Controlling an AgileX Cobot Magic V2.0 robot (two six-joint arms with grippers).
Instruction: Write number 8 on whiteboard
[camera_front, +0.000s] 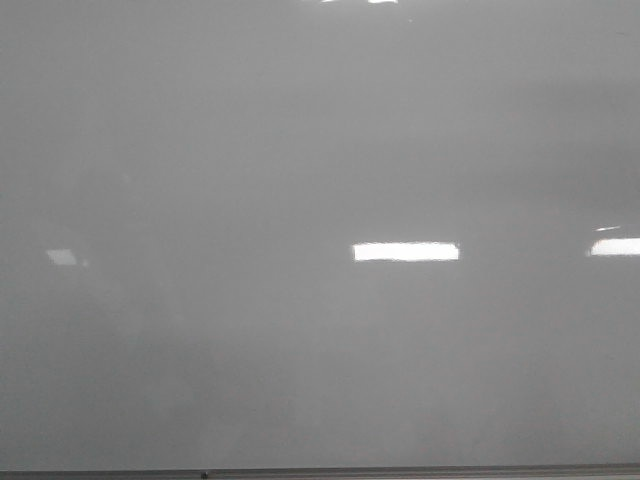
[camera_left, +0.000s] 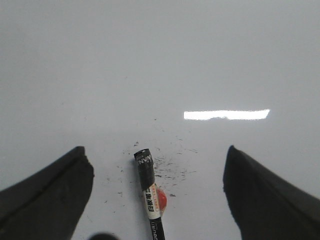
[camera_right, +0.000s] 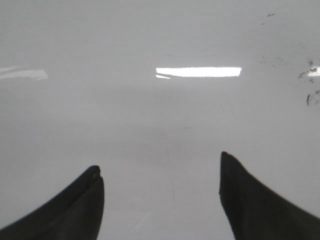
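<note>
Lying on the whiteboard (camera_left: 160, 60) between the left claw's (camera_left: 157, 192) wide-apart fingers, the marker (camera_left: 150, 195) awaits grasping; the right claw (camera_right: 160, 195) gapes empty; no 8 drawn.

I see the whiteboard (camera_front: 300, 150), a glossy pale grey surface with a thin grey frame edge along its near side in my front view. On it, in my left wrist view, lies a black marker (camera_left: 150, 197) with a white label, amid scattered small black ink specks (camera_left: 170, 167).
</note>
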